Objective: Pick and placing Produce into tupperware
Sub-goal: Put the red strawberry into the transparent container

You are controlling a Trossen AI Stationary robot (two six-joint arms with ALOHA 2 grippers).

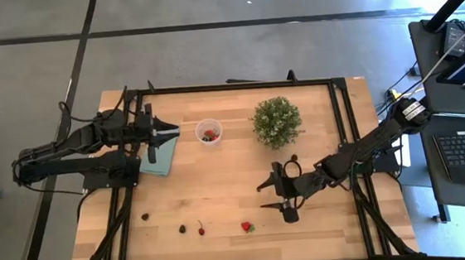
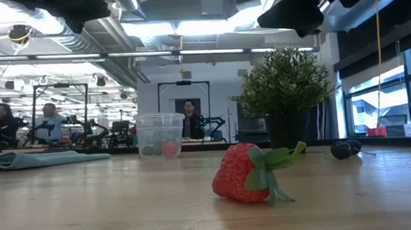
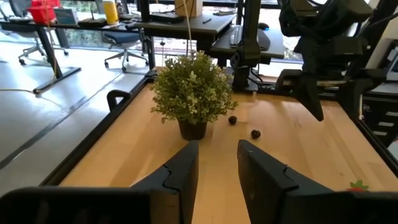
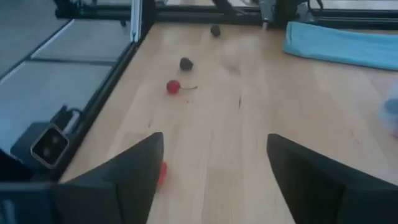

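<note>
The clear cup [image 1: 208, 132] stands on the table with red and dark pieces inside, also seen in the low view [image 2: 160, 135]. A strawberry [image 1: 246, 226] lies near the table's near edge, with a cherry [image 1: 200, 230] and dark berries [image 1: 182, 229] to its left. Two more dark berries [image 3: 255, 134] lie by the plant. My left gripper [image 1: 176, 133] hovers just left of the cup, slightly open and empty [image 3: 217, 146]. My right gripper [image 1: 267, 194] is wide open and empty, up and to the right of the strawberry [image 4: 162, 171], its fingers pointing toward the table's left [image 4: 214, 140].
A bushy green potted plant [image 1: 277, 121] stands right of the cup. A teal cloth [image 1: 161, 156] lies under the left arm at the table's left. Black frame rails [image 1: 344, 121] run along the table's sides. Bare wood lies between the cup and the near fruit.
</note>
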